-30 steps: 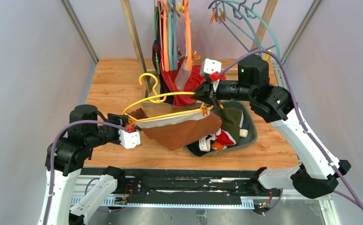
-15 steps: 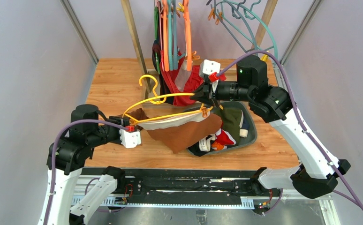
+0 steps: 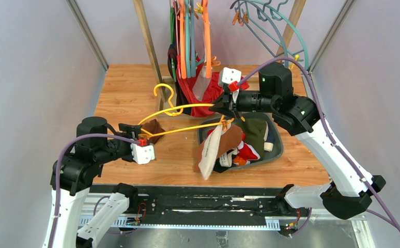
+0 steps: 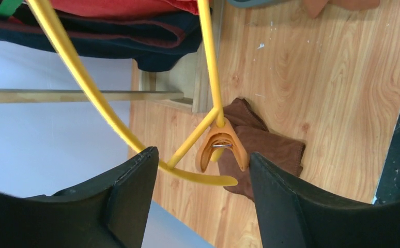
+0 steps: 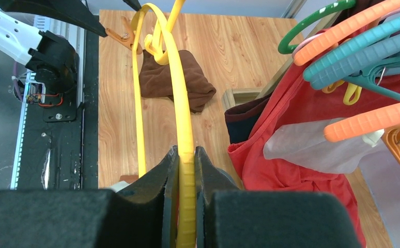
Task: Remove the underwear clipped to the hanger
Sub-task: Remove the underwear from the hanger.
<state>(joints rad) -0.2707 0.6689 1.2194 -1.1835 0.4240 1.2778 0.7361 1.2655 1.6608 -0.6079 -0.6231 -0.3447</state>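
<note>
The right hand [image 5: 186, 160] is clamped on the yellow hanger [image 5: 180, 103]; the left hand [image 4: 203, 170] stands apart around its other end. The brown briefs [image 3: 216, 147] dangle from a clip [image 3: 224, 123] just below the right hand.

Brown underwear [image 3: 219, 144] — off the left clip [image 4: 221, 150] now, 1 end limp over the basket [image 3: 279, 142]

Your top view looks down from above and behind the arm bases onto the whole table [image 3: 120, 88]. Your left wrist camera looks down on the yellow hanger [image 4: 212, 67]. Your right wrist camera looks along that hanger toward your left hand, and both wrist views probably share the dark brown cloth [image 5: 200, 88].
</note>
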